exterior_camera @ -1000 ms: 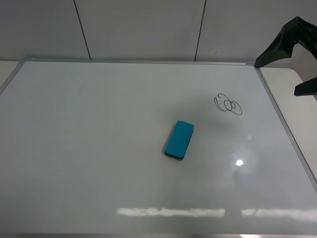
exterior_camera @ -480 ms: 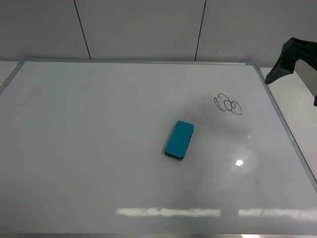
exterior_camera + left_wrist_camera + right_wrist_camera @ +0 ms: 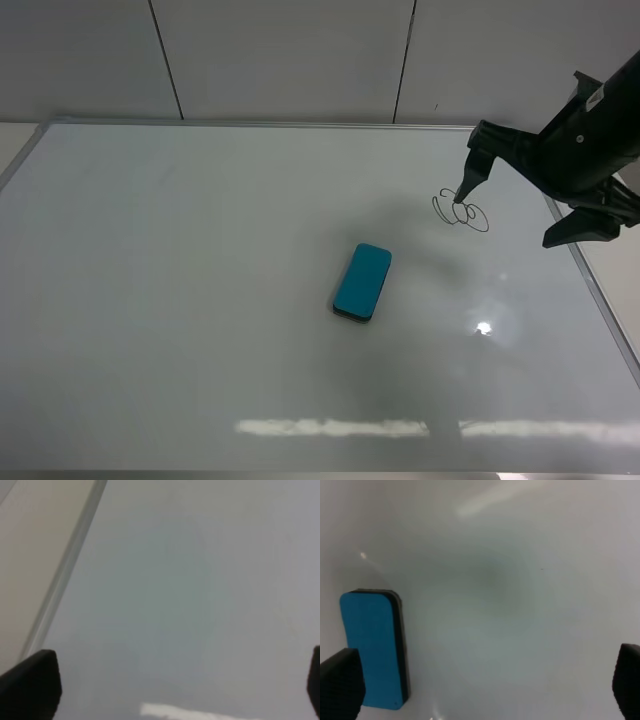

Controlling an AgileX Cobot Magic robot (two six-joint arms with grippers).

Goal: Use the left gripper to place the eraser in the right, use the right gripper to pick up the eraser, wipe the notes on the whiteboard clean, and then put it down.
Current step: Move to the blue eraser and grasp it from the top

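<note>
You see the whiteboard (image 3: pixel 200 300) under the right gripper (image 3: pixel 507 217), its fingers spread wide, empty, over the board's right side. The eraser (image 3: pixel 362 282) lies untouched mid-board. Only the high view shows the notes (image 3: pixel 460 211), by one fingertip.

- The exterior high camera looks steeply down from the near side. It takes in almost the whole whiteboard (image 3: pixel 200 300) and the wall (image 3: pixel 280 60) behind it.
- The left wrist camera hangs close over the bare board, beside its frame (image 3: pixel 65 575).
- The right wrist camera looks down from close by at the eraser (image 3: pixel 370 647), which the high view shares.
</note>
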